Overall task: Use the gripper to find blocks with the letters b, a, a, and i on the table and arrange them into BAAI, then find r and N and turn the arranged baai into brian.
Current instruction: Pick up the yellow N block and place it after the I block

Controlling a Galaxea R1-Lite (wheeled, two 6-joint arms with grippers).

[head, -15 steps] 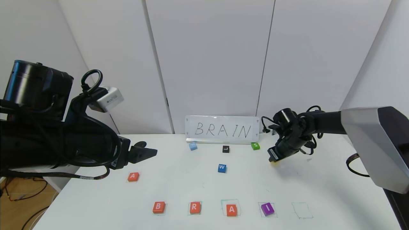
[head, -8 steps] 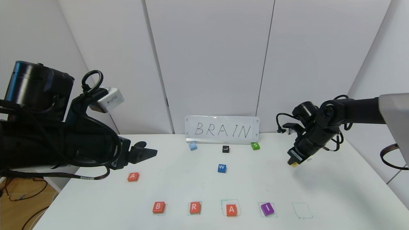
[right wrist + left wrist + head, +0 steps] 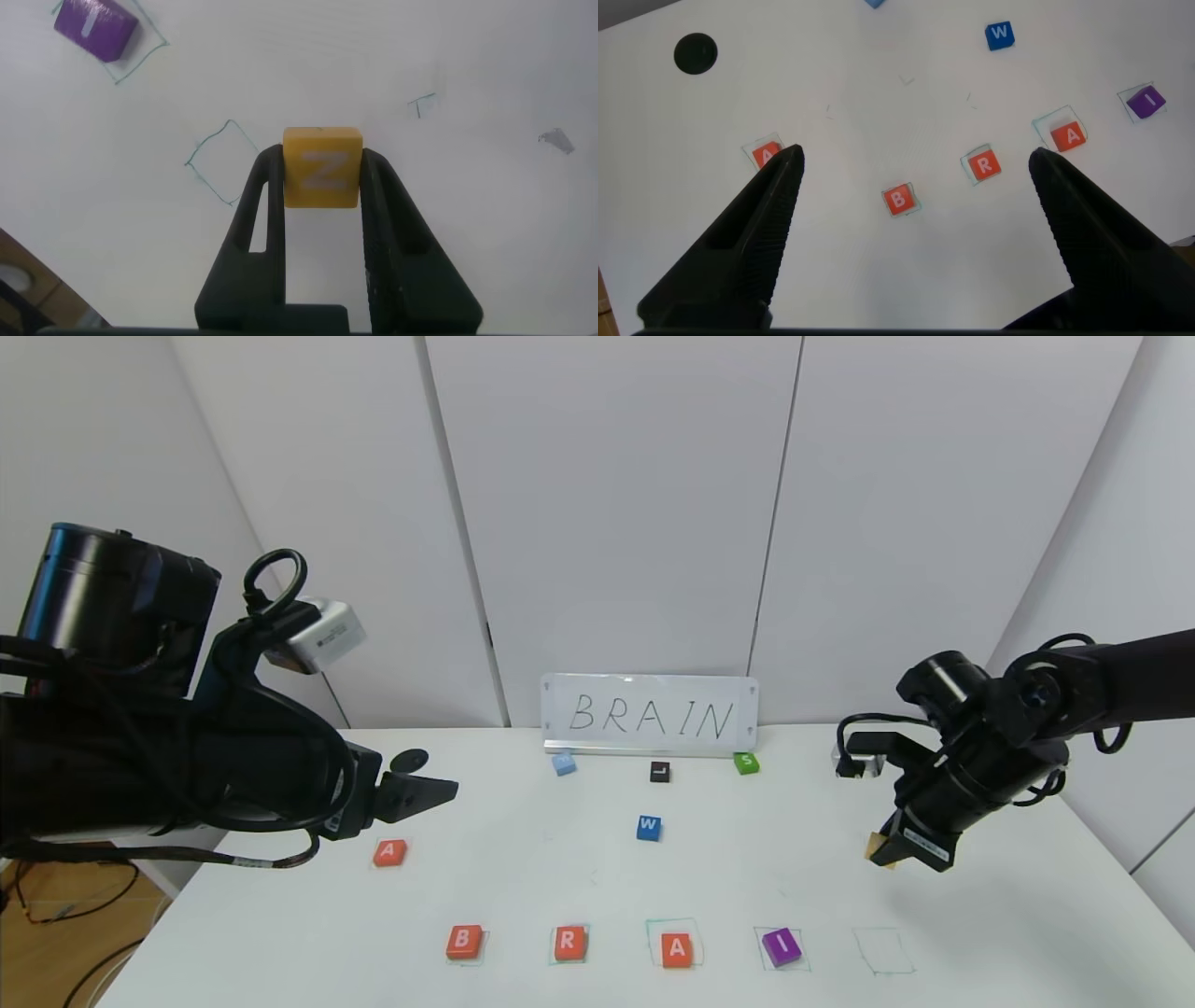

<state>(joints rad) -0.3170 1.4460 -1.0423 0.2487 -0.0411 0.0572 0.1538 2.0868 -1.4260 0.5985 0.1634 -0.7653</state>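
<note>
1. N [image 3: 321, 167] — a small flat yellow square block with a pale letter — sat clamped between the fingers of the right gripper [image 3: 885, 852], held above the table [image 3: 980, 933] over its right side.
2. Green hand-drawn squares marked the front row: B [image 3: 464, 941], r [image 3: 569, 943], an A [image 3: 677, 949] and the purple I [image 3: 780, 946] each lay in one, while the rightmost green square [image 3: 883, 951] held no block.
3. Right gripper: jaws closed to the block's width, gripping its two side faces.
4. Left gripper [image 3: 910, 177]: jaws spread wide, holding nothing, hovering above the table's left side near a second A [image 3: 389, 852].
5. Surfaces — the table was smooth and white; the blocks were flat squares with white letters.
</note>
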